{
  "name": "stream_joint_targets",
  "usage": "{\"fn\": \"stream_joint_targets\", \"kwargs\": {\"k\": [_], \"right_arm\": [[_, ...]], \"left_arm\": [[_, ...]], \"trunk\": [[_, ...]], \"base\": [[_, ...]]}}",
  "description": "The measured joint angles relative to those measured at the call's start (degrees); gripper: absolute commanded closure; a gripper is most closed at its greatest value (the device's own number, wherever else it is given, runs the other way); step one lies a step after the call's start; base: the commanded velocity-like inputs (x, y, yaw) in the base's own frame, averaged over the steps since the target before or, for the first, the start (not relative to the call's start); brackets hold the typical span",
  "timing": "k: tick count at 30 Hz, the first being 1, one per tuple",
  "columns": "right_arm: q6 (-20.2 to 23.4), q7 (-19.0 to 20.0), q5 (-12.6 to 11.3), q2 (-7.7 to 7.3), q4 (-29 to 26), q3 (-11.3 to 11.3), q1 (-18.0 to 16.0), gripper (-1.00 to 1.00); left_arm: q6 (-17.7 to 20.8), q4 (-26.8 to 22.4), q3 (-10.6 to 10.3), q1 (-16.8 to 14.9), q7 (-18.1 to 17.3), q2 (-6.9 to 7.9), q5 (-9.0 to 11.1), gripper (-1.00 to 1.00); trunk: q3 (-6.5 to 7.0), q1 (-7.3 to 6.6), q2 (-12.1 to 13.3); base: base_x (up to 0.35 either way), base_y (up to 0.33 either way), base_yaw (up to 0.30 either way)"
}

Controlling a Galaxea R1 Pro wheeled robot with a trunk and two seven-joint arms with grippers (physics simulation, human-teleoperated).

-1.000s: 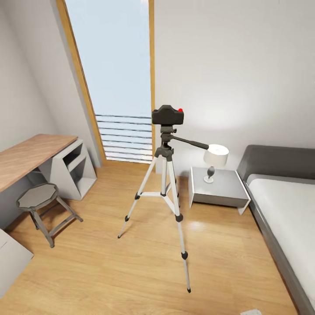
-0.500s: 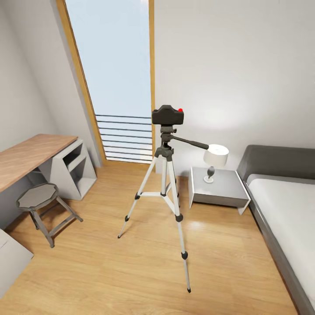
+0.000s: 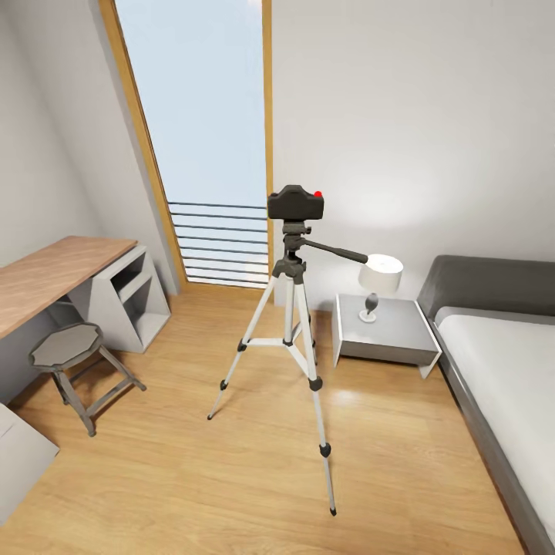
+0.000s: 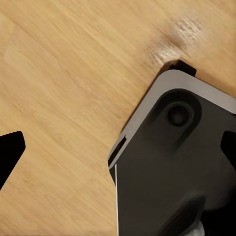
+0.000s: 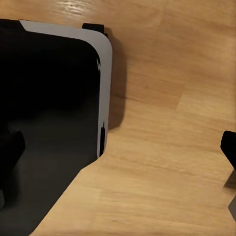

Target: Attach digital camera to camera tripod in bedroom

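1. Across the last second the head view is unchanged: the small black compact camera with a red spot on top (image 3: 295,204) sits in the same place on the dark grey head of the tall silver-legged tripod with black joints and feet (image 3: 290,324), and the room around it has not shifted.

2. One small thing has gone. A pale sliver that showed at the lower edge of the head view a second ago, low and towards the right, is no longer there. What it was cannot be told.

3. The camera rests level on the tripod head, touching it, with the long pan handle (image 3: 335,250) sticking out towards the white-shaded lamp (image 3: 380,277) on the grey bedside unit (image 3: 389,339). No hand is touching the camera or the tripod in the head view.

4. The left hand (image 4: 118,147) looks down at the light wood floor (image 4: 59,73) and a corner of the robot's own dark, grey-rimmed base (image 4: 172,162). Its two dark fingertips (image 4: 10,150) stand far apart with nothing between them.

5. The right hand (image 5: 120,147) shows the same: wood floor and base corner below it, fingertips (image 5: 228,145) spread wide, holding nothing.

6. My judgement: with both hands empty and lowered, well away from the tripod, and the camera sitting steady on the mount, the attaching looks finished. Whether the camera is actually locked on cannot be seen.
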Motion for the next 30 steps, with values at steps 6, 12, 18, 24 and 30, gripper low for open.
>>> {"fn": "stream_joint_targets", "kwargs": {"k": [6, 12, 18, 24, 30], "right_arm": [[-0.22, 0.09, 0.01, -0.06, 0.01, 0.00, 0.11, -1.00], [-0.25, 0.11, 0.04, -0.08, 0.00, 0.03, 0.13, -1.00], [-0.18, -0.60, -0.44, 0.14, 0.00, -0.17, 0.14, -1.00], [-0.19, -0.69, -0.58, 0.40, 0.01, -0.19, 0.14, -1.00], [-0.12, -0.71, -0.61, 0.94, 0.06, -0.19, 0.14, -1.00]], "left_arm": [[-0.02, -0.03, -0.01, 0.01, -0.01, -0.05, -0.07, -1.00], [-0.02, -0.01, -0.03, 0.02, -0.01, -0.05, -0.08, -1.00], [-0.08, -0.03, 0.00, 0.86, -0.01, -0.14, -0.13, -1.00], [-0.08, -0.03, 0.00, 1.03, -0.01, -0.12, -0.10, -1.00], [-0.09, -0.06, -0.05, 1.06, 0.04, 0.02, -0.11, -1.00]], "trunk": [[0.00, 0.00, 0.00], [0.00, 0.00, 0.00], [0.00, 0.00, 0.00], [0.20, 0.00, 0.00], [0.64, 0.00, 0.00]], "base": [[0.000, 0.000, 0.000], [0.000, 0.000, 0.000], [0.000, 0.000, 0.000], [0.000, 0.000, 0.000], [0.000, 0.000, 0.000]]}}
